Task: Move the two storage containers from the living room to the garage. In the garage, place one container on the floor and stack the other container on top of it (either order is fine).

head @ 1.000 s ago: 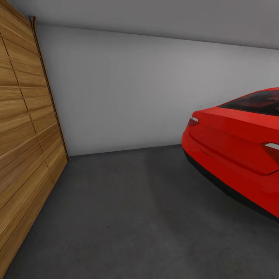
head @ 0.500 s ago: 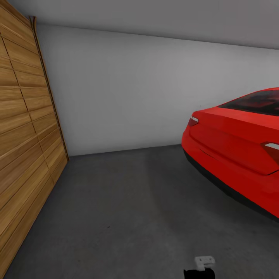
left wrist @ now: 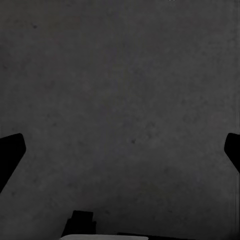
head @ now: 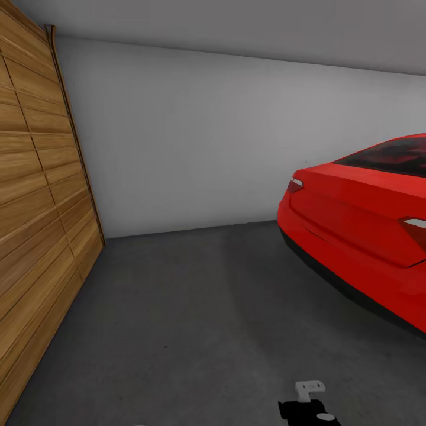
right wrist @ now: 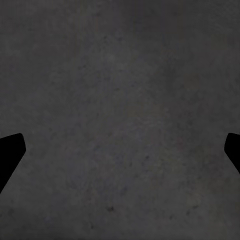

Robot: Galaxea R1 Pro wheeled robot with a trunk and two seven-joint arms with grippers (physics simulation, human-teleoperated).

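I am in the garage, facing a white-grey wall [head: 195, 148] over the dark grey concrete floor [head: 195, 307]. The two storage containers and the living room are out of view. In the left wrist view my left gripper [left wrist: 125, 142] is open, its dark fingertips [left wrist: 12, 150] far apart above bare concrete. My right gripper [right wrist: 125, 142] is open in the same way, with only floor between its fingertips [right wrist: 11, 150]. A black and white piece of my right arm [head: 309, 402] pokes in at the lower edge of the head view.
A wooden slatted door [head: 35, 225] runs along the left side. The rear of a red car [head: 361, 236] fills the right side. Between them the concrete stretches to the back wall. A small dark and grey robot part [left wrist: 85, 227] shows in the left wrist view.
The piece of my right arm has come into the head view from below and risen a little. The camera, car and door have not shifted.
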